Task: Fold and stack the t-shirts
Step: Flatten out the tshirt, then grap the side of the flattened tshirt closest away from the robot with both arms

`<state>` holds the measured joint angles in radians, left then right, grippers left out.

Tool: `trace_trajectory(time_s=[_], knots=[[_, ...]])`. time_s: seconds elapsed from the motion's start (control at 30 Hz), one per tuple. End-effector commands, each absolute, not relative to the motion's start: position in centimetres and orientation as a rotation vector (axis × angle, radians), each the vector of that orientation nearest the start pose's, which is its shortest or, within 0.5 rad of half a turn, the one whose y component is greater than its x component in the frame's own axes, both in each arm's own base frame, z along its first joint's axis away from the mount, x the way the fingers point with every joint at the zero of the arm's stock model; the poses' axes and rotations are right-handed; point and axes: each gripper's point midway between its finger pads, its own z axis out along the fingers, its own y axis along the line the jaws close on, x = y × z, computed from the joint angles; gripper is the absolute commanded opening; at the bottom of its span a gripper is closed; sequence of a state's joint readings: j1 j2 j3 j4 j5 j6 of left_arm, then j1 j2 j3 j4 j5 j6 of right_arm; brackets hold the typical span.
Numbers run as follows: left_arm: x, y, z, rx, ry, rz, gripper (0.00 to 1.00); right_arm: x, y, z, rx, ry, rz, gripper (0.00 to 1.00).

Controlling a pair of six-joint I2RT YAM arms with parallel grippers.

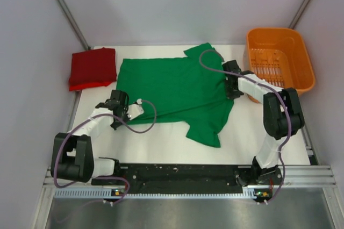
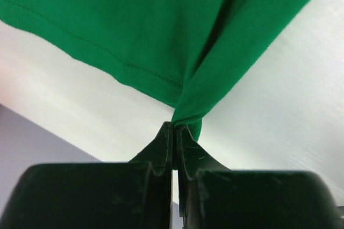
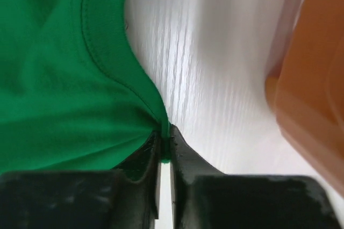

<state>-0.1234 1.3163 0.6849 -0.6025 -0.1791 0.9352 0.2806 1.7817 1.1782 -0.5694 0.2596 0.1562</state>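
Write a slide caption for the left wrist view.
Left gripper, jaws shut on a bunched edge of the green t-shirt, white table behind.

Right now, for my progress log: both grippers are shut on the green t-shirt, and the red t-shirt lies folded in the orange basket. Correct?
No: the top external view shows the red t-shirt folded on the table, far left, apart from the orange basket. Left gripper and right gripper are shut on the green t-shirt.
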Motion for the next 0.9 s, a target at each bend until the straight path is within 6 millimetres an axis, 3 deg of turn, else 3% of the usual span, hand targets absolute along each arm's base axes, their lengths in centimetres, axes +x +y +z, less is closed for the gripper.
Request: trace_trajectory(time_s=[0.0, 0.07, 0.17, 0.23, 0.27, 0.33, 0.43, 0.5, 0.57, 0.7, 0.8, 0.87], knots=[[23.6, 1.0, 3.8, 1.409, 2.491, 0.278, 0.00, 39.5, 4.3, 5.8, -0.171, 2.627, -0.426, 0.23], [23.2, 1.1, 3.4, 1.427, 2.489, 0.303, 0.00, 39.5, 4.3, 7.4, -0.183, 2.623, -0.431, 0.39], [23.5, 2.0, 3.6, 1.422, 2.471, 0.392, 0.00, 38.0, 6.4, 11.1, -0.279, 2.575, -0.297, 0.50], [23.8, 2.3, 3.8, 1.422, 2.460, 0.417, 0.00, 35.8, 9.1, 13.1, -0.521, 2.503, -0.214, 0.53], [23.9, 2.2, 3.9, 1.419, 2.457, 0.419, 0.00, 34.5, 10.8, 13.8, -0.704, 2.445, -0.181, 0.54], [24.5, 2.2, 4.4, 1.411, 2.443, 0.430, 0.00, 30.1, 15.5, 13.9, -1.185, 2.264, -0.038, 0.55], [25.2, 2.1, 5.1, 1.395, 2.419, 0.443, 0.00, 22.2, 18.7, 12.3, -1.870, 1.896, 0.159, 0.59], [25.6, 2.1, 5.5, 1.387, 2.400, 0.454, 0.00, 19.0, 18.9, 11.5, -2.022, 1.787, 0.305, 0.60], [25.9, 2.0, 5.7, 1.379, 2.388, 0.455, 0.00, 16.2, 18.4, 10.3, -2.117, 1.798, 0.432, 0.59], [26.2, 1.7, 6.0, 1.364, 2.383, 0.442, 0.00, 12.6, 16.7, 6.8, -2.334, 1.816, 0.402, 0.57], [26.3, 1.7, 6.0, 1.365, 2.380, 0.441, 0.00, 11.8, 16.5, 4.5, -2.423, 1.687, 0.293, 0.58], [26.3, 1.6, 6.0, 1.364, 2.380, 0.436, 0.00, 12.0, 16.7, 3.8, -2.378, 1.655, 0.271, 0.59]])
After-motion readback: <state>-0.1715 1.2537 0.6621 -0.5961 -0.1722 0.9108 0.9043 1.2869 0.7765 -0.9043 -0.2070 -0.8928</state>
